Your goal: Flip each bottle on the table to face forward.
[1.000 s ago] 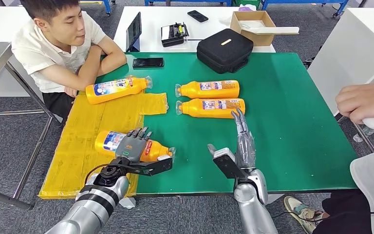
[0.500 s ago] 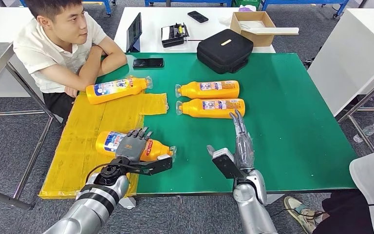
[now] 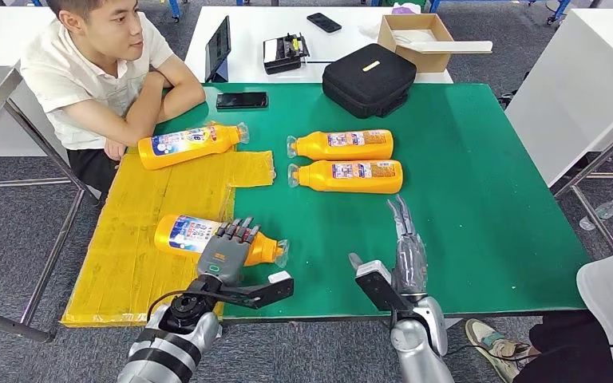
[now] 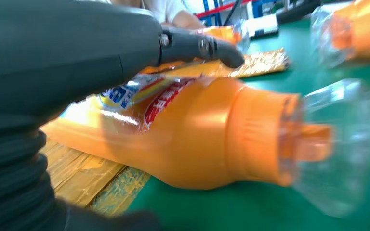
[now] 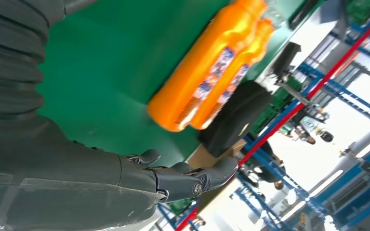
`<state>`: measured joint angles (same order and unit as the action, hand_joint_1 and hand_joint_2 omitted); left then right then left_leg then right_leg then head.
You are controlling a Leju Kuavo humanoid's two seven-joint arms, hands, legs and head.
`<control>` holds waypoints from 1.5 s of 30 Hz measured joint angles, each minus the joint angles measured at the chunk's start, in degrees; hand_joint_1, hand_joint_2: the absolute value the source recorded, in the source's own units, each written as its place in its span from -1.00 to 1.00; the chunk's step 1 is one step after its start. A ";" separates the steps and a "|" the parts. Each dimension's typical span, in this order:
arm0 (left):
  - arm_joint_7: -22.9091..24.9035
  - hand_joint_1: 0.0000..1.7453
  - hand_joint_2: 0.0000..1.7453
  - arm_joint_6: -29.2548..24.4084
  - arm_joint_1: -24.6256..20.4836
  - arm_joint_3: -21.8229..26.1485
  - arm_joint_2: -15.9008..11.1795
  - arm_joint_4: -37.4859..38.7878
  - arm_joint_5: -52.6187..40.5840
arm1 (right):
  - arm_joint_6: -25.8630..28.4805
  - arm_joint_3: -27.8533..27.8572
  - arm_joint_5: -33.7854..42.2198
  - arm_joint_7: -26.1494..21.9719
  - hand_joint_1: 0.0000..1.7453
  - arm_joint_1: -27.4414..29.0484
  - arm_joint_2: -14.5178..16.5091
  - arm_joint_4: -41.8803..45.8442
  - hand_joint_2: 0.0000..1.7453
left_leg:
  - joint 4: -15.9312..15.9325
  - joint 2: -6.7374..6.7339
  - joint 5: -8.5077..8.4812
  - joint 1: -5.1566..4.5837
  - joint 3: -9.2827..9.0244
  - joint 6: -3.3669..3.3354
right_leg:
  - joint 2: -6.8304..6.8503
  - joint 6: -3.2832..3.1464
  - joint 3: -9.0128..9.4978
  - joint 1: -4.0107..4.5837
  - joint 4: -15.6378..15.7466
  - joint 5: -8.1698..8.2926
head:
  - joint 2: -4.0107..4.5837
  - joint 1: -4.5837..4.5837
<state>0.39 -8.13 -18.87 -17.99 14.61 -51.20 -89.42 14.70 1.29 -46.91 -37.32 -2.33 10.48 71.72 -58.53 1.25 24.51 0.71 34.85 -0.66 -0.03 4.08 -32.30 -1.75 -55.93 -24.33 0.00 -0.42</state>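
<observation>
At lower left of the head view, the near bottle (image 3: 207, 238) lies on its side across the edge of a yellow sheet (image 3: 140, 239), the left hand (image 3: 225, 249) resting on it with fingers draped over its body. Three more bottles (image 3: 343, 159) lie mid-frame. The right hand (image 3: 403, 247) hovers open, fingers straight. The green surface (image 3: 479, 183) fills the centre; a seated person (image 3: 96, 72) leans at upper left, a black case (image 3: 367, 80) behind.
</observation>
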 joint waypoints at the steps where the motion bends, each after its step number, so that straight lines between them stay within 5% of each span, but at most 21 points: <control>1: -0.02 -1.00 1.00 0.14 1.38 -0.71 -0.08 -2.25 0.00 | 0.11 0.17 -0.09 0.07 -1.00 0.66 -0.06 0.67 1.00 | 0.00 0.00 0.00 0.00 0.12 0.00 | 0.00 0.00 -0.12 0.00 0.00 0.00 | 0.00 0.00; 8: 1.48 -1.00 1.00 0.73 6.65 -5.06 -1.13 -13.70 0.00 | 0.55 1.34 -1.25 0.33 -1.00 3.10 -0.14 3.82 1.00 | 0.00 -0.03 0.00 0.01 0.54 0.00 | 0.00 0.00 -0.57 0.00 -0.01 0.00 | 0.00 0.00; 21: -0.58 -1.00 1.00 -1.48 8.78 -8.71 -2.46 -20.49 1.96 | -0.14 1.76 0.20 0.81 -1.00 4.32 0.70 6.98 1.00 | 0.00 -0.03 0.00 0.01 0.59 0.00 | 0.00 0.00 -0.62 0.00 -0.01 0.00 | 0.00 0.00; 29: -8.19 -1.00 1.00 -2.88 15.31 -7.35 -0.28 -29.93 17.18 | -14.67 4.66 15.02 5.38 -1.00 6.29 3.84 13.08 1.00 | 0.00 -0.06 0.02 0.01 0.66 0.01 | -0.01 0.00 -0.71 0.00 0.00 -0.01 | 0.00 0.00; 35: -10.49 -1.00 1.00 -4.17 18.06 -5.51 0.42 -33.34 20.29 | -18.81 6.15 17.76 8.64 -1.00 7.51 6.15 16.02 1.00 | 0.00 -0.07 0.02 0.02 0.66 0.01 | -0.01 -0.01 -0.71 0.01 0.00 -0.01 | 0.00 0.00; 41: -11.18 -1.00 1.00 -4.37 19.78 -4.06 0.56 -35.36 20.65 | -17.22 6.45 15.83 11.50 -1.00 7.90 8.68 18.77 1.00 | 0.00 -0.06 0.00 0.02 0.65 0.01 | -0.01 -0.01 -0.71 0.00 -0.01 -0.01 | 0.00 0.00; 45: -12.41 -1.00 1.00 -3.49 20.43 -3.51 0.74 -36.11 22.37 | -8.77 5.68 5.28 9.18 -1.00 8.40 8.99 21.38 1.00 | 0.00 -0.06 0.01 0.01 0.66 0.01 | -0.01 -0.01 -0.72 -0.01 -0.01 -0.01 | 0.00 0.01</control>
<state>-12.02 -11.61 1.55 -21.50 15.35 -87.31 -67.04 5.94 6.97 -41.63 -28.14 6.07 19.47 93.10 -58.53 1.19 24.51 0.72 35.51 -0.65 -0.04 4.07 -33.02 -1.76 -55.93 -24.34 0.00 -0.40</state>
